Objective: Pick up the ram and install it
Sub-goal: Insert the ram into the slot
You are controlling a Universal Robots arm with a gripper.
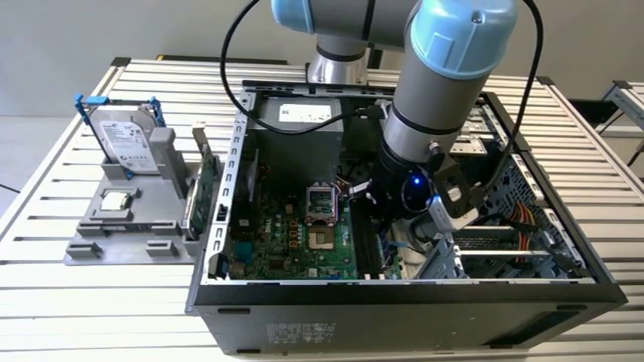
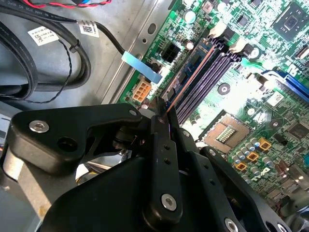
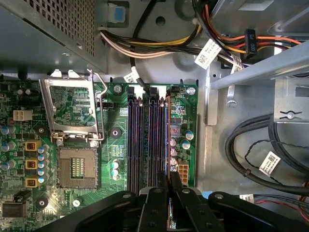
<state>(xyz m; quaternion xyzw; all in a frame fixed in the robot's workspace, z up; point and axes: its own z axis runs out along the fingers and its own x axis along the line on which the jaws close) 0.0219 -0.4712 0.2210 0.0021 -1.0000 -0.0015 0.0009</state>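
— Where is the ram (image 2: pixel 189 77)?

— In the second wrist view it stands edge-on as a thin strip with a coppery top edge, running from the fingertips toward the white latches of the memory slots (image 2: pixel 212 72), over the outermost slot on the motherboard (image 2: pixel 270 96).

— And the gripper (image 2: pixel 161 113)?

— Its black fingers (image 2: pixel 159 145) are pinched together on the near end of that stick. In the first wrist view the gripper (image 3: pixel 168 180) sits right over the dark slots (image 3: pixel 147 140), beside the open processor socket (image 3: pixel 77 166).

— From outside?

— The arm (image 1: pixel 443 98) reaches down into the open computer case (image 1: pixel 403 290).
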